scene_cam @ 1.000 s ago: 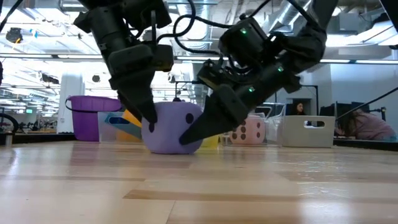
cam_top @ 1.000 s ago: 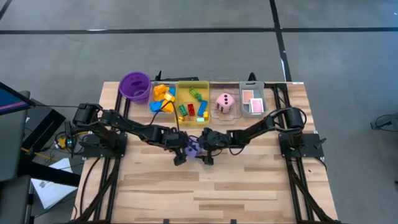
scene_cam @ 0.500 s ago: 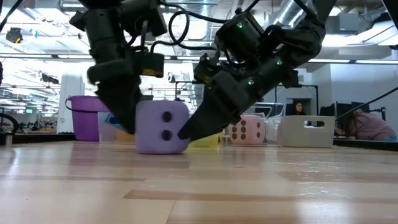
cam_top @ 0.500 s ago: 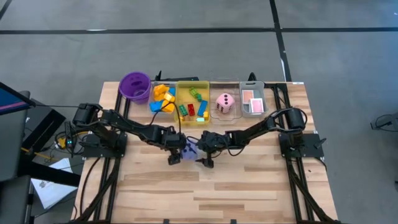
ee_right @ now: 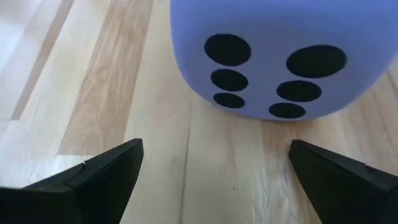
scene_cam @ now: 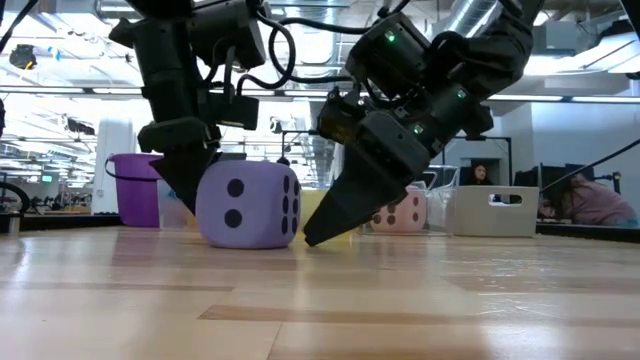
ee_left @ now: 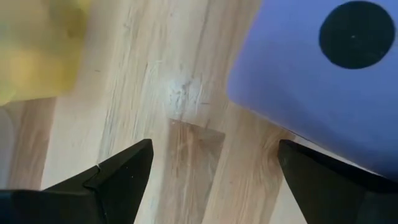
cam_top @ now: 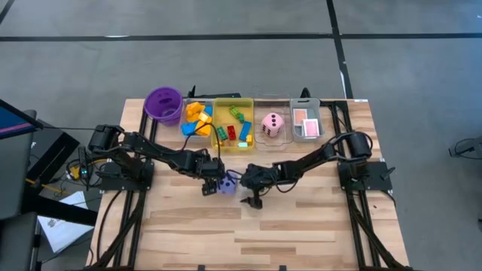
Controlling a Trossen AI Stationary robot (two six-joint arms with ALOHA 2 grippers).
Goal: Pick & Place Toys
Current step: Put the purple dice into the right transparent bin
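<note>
No readable brand, label or writing anywhere; only black pips on the dice. Left gripper (cam_top: pixel 208 186) at nine o'clock of the purple die (cam_top: pixel 227 184), jaws spread and empty, one fingertip near the die's edge, no grasp. Purple die resting on the table (cam_top: pixel 301 226) at mid-board, between both grippers, two-pip face toward the low camera. Right gripper (cam_top: pixel 253 197) at four o'clock of it, jaws released wide, just beside, holding nothing.
</note>
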